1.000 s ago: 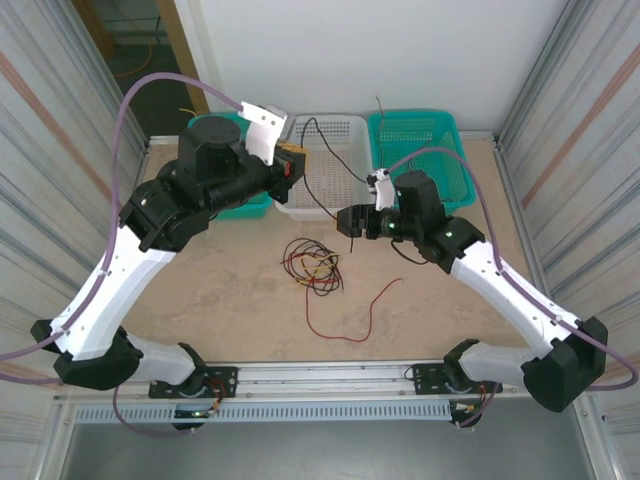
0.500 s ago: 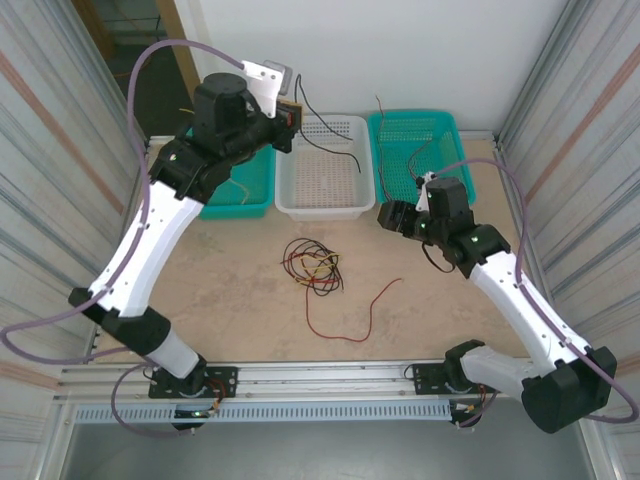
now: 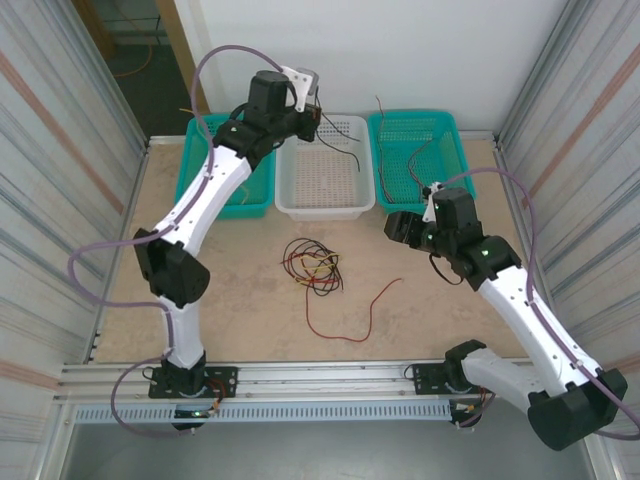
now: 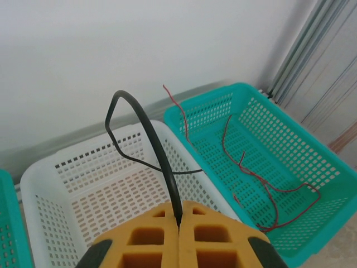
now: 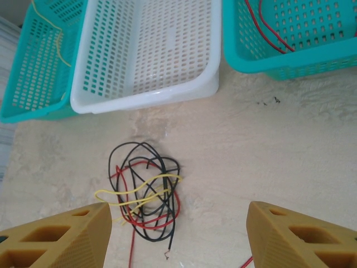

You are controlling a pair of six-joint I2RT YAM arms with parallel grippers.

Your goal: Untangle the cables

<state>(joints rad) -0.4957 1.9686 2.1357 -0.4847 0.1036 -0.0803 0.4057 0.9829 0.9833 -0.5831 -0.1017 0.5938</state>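
My left gripper is shut on a black cable, held high over the white basket. The cable loops up from the fingertips and its free end trails down over the basket. A tangle of red, black and yellow cables lies on the table in the middle; in the right wrist view the tangle sits just ahead of my right gripper. That right gripper hovers open to the right of the tangle, with nothing between its fingers. A separate red cable lies in front of the tangle.
Three baskets stand along the back wall. The left teal basket has a yellow cable in it. The white basket is in the middle. Red cables lie in the right teal basket. Corrugated walls flank the table.
The left arm stretched down and back, carrying the black cable from the basket's front to above its rear. The right gripper drew back to the right, away from the tangle, staying open.
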